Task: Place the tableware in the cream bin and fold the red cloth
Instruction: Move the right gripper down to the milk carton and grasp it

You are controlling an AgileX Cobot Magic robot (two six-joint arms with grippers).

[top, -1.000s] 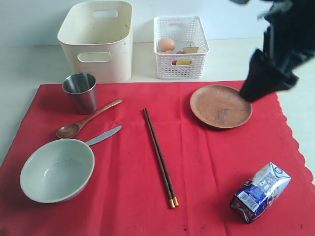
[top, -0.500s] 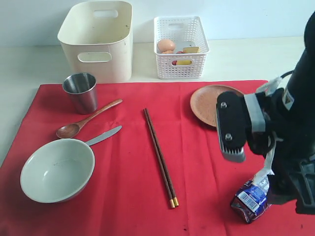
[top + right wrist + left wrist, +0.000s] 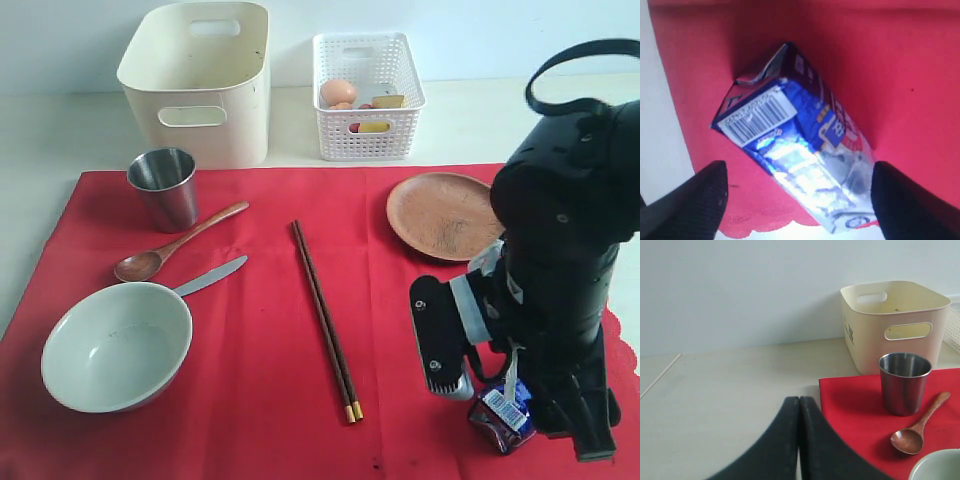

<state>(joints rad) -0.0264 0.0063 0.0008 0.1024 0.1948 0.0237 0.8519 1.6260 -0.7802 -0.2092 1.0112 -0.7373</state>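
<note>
On the pale tabletop, the large bright red cloth lies spread flat and unfolded, its scalloped edge at the right of the exterior view; all the tableware sits on it: the steel cup upright at the far left corner, the brown wooden spoon just beside it, the silver table knife with its handle end hidden behind the pale green-white bowl, the dark chopsticks with gold tips side by side near the middle, and the round brown wooden plate to the far right; beyond the cloth stands the tall cream plastic bin, with the smaller white lattice basket of food next to it; the right gripper hangs over the blue-silver milk carton lying at the near right, fingers spread wide to either side of it and gripping nothing; the left gripper is off the cloth's left edge well short of the cup, its fingers pressed together, empty.
</note>
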